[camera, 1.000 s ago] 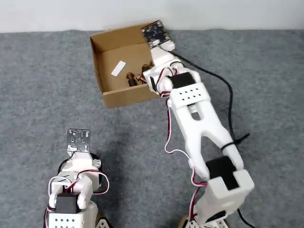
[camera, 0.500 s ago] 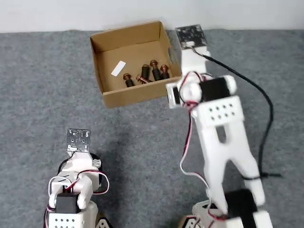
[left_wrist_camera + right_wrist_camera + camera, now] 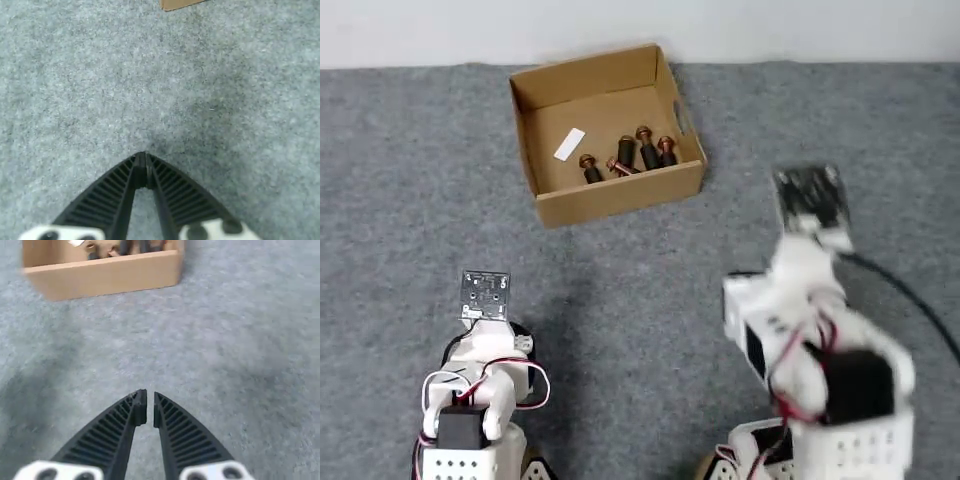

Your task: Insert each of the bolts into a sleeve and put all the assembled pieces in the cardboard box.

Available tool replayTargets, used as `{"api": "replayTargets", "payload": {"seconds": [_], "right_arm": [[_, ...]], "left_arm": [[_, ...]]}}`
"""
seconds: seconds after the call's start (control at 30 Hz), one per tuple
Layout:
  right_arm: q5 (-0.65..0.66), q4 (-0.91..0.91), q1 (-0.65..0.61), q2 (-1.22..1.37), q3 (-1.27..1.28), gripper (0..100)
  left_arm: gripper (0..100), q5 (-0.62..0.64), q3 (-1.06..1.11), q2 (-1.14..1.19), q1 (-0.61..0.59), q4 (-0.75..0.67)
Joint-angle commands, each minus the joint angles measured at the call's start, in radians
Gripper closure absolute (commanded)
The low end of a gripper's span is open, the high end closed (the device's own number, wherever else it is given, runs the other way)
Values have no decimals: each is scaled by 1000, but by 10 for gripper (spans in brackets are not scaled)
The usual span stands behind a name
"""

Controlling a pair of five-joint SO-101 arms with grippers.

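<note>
High view shows me the cardboard box [image 3: 620, 200] sitting on the grey mat [image 3: 620, 290]; inside it, close to the wall that faces the arms, lie five bolts [image 3: 643, 133] with copper heads; each one looks pushed into a dark sleeve [image 3: 649, 156], though one piece is tipped over and I cannot be sure of it; a small white slip [image 3: 570, 144] lies on the box floor just beside them.

I think the pieces are bunched by that wall because it is the side of the box an arm reaches first; the box walls keep them from rolling off.

The left arm sits folded up and the right arm is still moving back, both well apart from the box, on its open-mat side; I guess they go there so they cannot bump the box.

Left wrist view shows the left gripper [image 3: 145, 160] pointing down at the mat, a corner of the box farther off; its jaws are pressed together at the tips and hold nothing.

Right wrist view shows the right gripper [image 3: 149, 402] aimed toward the box front wall, well short of it; its jaws are all but closed, with just a thin slit between them, and they hold nothing too.

Both grippers carry nothing, so I judge the job is done, or very nearly.
</note>
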Motion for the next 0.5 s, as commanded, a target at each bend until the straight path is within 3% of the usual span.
{"api": "replayTargets", "payload": {"seconds": [0.0, 0.2, 0.47], "right_arm": [[-3, -48, 81, -197, 239, 991], [-3, -64, 116, -443, 500, 991], [-3, -180, 110, -674, 669, 991]], "left_arm": [[995, -6, -7, -2, -9, 3], [995, -6, -7, -2, -9, 3], [995, -6, -7, -2, -9, 3]]}}
